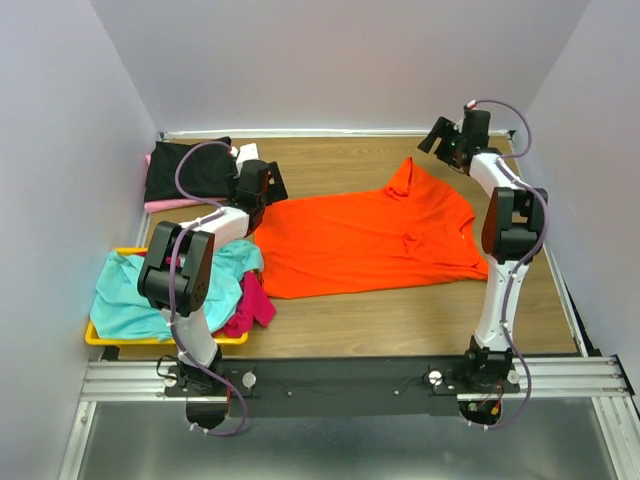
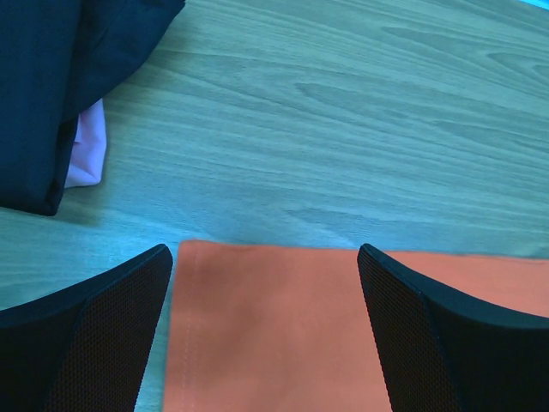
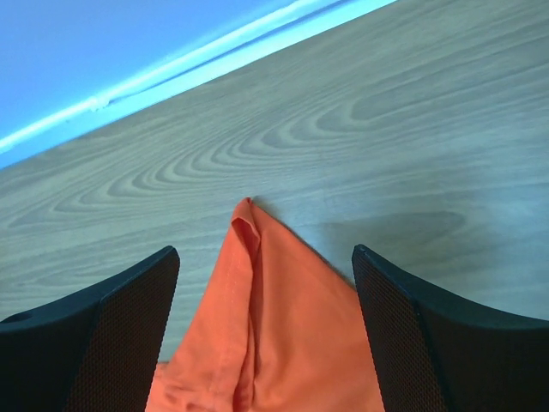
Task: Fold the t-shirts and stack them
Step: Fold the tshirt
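At the centre of the overhead view: orange t-shirt (image 1: 370, 240), spread flat on the wooden table (image 1: 420, 320). Collar end lies to the right, hem edge to the left, and one sleeve peaks toward the top of the frame. There are light wrinkles near the collar.

Upper left: black t-shirt (image 1: 188, 170), folded, lying on a pale pink t-shirt (image 1: 165, 205) whose edge shows along its lower side. Bare wood separates this pile from the orange hem.

Lower left: yellow tray (image 1: 165, 341) holding a bunched teal t-shirt (image 1: 130, 290). A magenta t-shirt (image 1: 255, 305) spills over the tray's right side, just beside the orange shirt's lower left corner. The left arm crosses above the tray and hides part of the teal cloth.

Left gripper (image 2: 264, 251): at the upper left corner of the orange shirt, jaws spread wide, fingers either side of the hem corner, nothing clamped.

Right gripper (image 3: 265, 250): upper right of the overhead view, over the sleeve peak, jaws spread wide. The sleeve tip lies on the wood between the fingers, ungripped. This gripper does not touch the cloth; whether the left one does cannot be told.

Surround: pale walls (image 1: 60, 120) on three sides and a metal rail (image 1: 350, 378) along the bottom.
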You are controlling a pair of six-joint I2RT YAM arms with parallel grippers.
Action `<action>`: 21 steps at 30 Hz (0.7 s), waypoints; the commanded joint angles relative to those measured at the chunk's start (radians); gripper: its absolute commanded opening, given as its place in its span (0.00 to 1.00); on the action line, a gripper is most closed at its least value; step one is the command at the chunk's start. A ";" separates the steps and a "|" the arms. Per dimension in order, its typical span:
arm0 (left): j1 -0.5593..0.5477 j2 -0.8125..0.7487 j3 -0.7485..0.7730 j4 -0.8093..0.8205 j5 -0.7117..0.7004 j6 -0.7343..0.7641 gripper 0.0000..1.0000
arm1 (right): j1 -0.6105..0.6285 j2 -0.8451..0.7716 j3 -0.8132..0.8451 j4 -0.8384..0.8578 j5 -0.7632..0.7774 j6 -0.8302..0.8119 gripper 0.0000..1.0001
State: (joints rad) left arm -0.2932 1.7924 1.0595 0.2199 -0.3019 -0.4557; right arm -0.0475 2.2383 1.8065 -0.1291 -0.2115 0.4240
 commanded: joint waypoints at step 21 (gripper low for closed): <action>0.037 0.013 0.025 -0.028 0.041 0.032 0.96 | 0.097 0.316 0.317 -0.087 -0.032 -0.050 0.68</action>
State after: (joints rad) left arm -0.2634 1.7992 1.0657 0.1921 -0.2756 -0.4370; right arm 0.0399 2.5103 2.0804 -0.1802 -0.2340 0.3901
